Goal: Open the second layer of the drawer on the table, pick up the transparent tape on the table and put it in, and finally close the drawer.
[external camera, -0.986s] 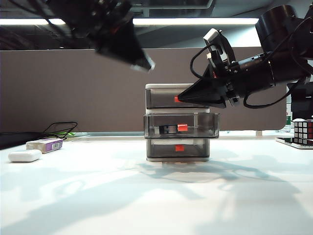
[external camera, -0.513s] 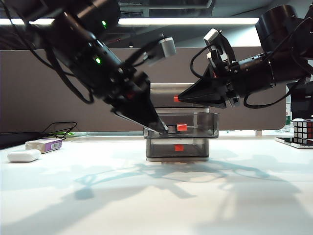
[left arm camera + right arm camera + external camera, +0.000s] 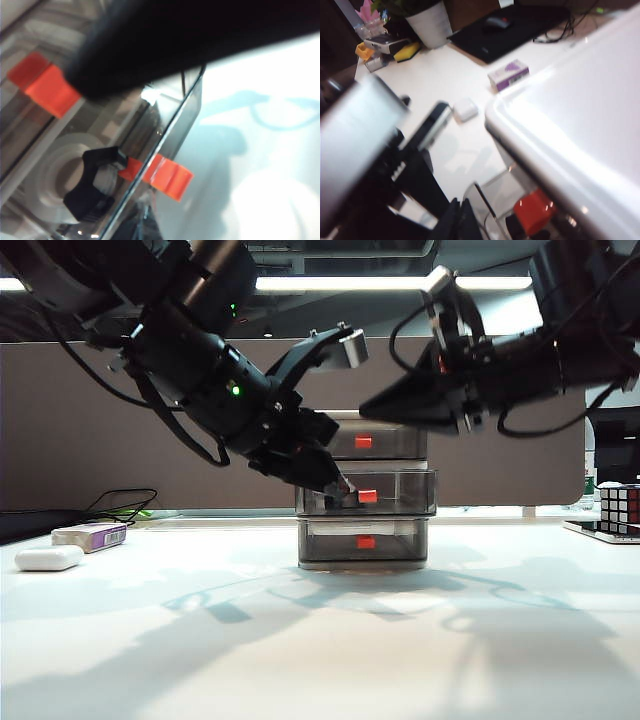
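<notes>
The drawer (image 3: 363,490) stands on the white table (image 3: 320,640), three smoky grey tiers in a pale frame, each front with a small red tab. The second layer (image 3: 366,494) is pulled out only a little from the frame, its front standing slightly proud of the tiers above and below.

The left gripper (image 3: 340,483) reaches down from the left side of the drawer, its closed tip right at the front of the second layer, just left of that tier's red tab (image 3: 368,496). It holds nothing. In the left wrist view the dark gripper (image 3: 87,82) lies across the drawer front, and the transparent tape (image 3: 82,185) shows through the smoky wall: a pale clear roll in its black cutter, lying inside the second layer close behind the front panel and the tab (image 3: 167,176).

The right gripper (image 3: 372,407) hovers at the upper right of the drawer, its pointed tip just above the top of the frame, apart from it. Its jaws look closed in both views, and it holds nothing; in the right wrist view its dark tip (image 3: 460,220) is seen beside the pale top of the drawer (image 3: 580,130).

Well to the left of the drawer a white oval case (image 3: 50,558) and a purple-and-white box (image 3: 92,536) lie on the table. Far to the right of the drawer sits a puzzle cube (image 3: 620,507).
</notes>
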Motion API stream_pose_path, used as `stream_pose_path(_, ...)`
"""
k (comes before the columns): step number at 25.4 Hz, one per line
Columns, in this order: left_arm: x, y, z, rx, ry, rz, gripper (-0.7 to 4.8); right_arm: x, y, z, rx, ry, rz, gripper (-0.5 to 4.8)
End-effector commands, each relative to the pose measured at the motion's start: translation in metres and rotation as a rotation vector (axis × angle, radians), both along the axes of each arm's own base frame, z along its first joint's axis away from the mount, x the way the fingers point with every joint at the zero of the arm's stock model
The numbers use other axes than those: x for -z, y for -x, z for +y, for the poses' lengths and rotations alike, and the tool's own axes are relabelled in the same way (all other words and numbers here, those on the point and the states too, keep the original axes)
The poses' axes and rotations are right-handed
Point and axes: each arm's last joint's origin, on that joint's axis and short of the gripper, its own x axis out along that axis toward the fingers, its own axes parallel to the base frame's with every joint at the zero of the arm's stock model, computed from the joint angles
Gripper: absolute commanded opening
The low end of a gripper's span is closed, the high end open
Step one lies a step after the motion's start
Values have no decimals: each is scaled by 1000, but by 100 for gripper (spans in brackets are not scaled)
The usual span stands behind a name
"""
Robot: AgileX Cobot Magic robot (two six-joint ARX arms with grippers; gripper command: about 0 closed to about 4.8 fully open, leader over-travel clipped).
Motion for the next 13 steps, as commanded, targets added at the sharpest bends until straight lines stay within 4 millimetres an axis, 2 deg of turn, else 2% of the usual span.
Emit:
stream_pose_path(1, 5, -5, -3, -33, 13, -31, -5, -20, -1, -1, 99, -6, -110, -5)
stream_pose_path(7, 6, -12, -7, -110, 64, -86, -5, -31, -11, -1, 175, 36, -97, -5)
stream_pose_path(13, 4, -16, -6, -198, 68, -143, -5, -30, -11, -1, 180, 40, -91, -5)
